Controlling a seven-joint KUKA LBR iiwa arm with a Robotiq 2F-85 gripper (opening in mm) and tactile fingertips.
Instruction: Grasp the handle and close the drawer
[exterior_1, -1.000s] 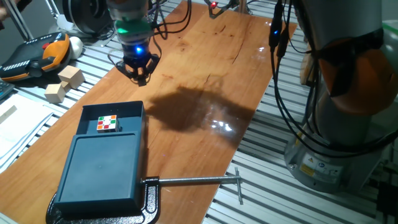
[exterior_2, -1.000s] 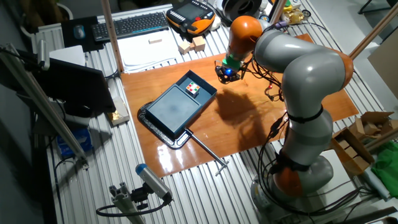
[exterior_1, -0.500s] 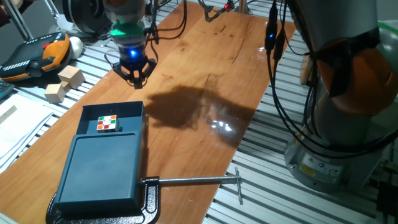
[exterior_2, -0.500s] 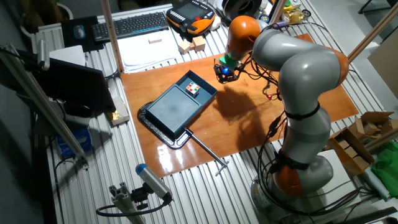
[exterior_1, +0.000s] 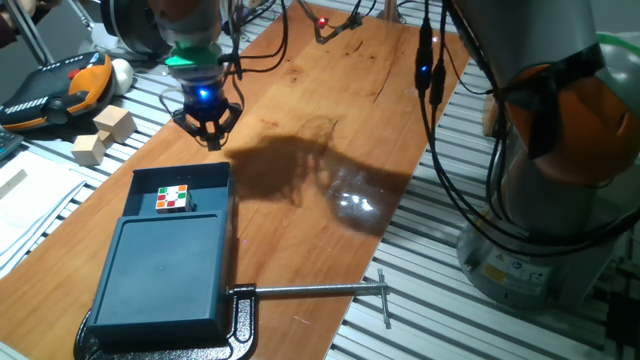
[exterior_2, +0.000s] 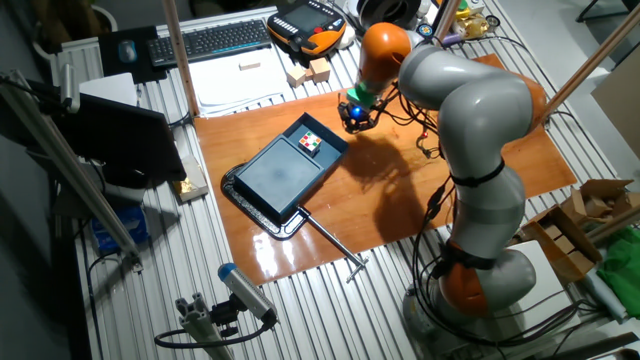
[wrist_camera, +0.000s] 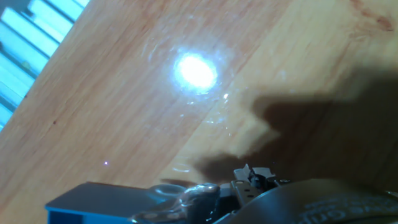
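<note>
the gripper (exterior_1: 208, 128) hangs above the wooden table top (exterior_1: 330, 150), just beyond the open end of the drawer (exterior_1: 180, 190) and not touching it; a blue light glows on the hand above the fingers. in one fixed view its dark fingers (exterior_1: 193, 120) are together with nothing between them, so the pincer is shut and holds nothing. the drawer is pulled partway out of its matching flat-topped box (exterior_1: 165, 275), and a multicoloured cube (exterior_1: 173, 199) lies inside the exposed part. the handle (exterior_1: 183, 170) is on the narrow front wall of the drawer, the side facing the gripper; its exact shape is too small to make out. a black clamp (exterior_1: 235, 320) pins the box at the near edge of the table top, with its silver rod (exterior_1: 320, 291) running out to the side. in the other fixed view the gripper (exterior_2: 352, 118) sits near the drawer (exterior_2: 312, 140). in the hand view a blue-teal corner of the drawer (wrist_camera: 93, 202) shows at the lower left edge, with a bright light reflection on the wood above it.
</note>
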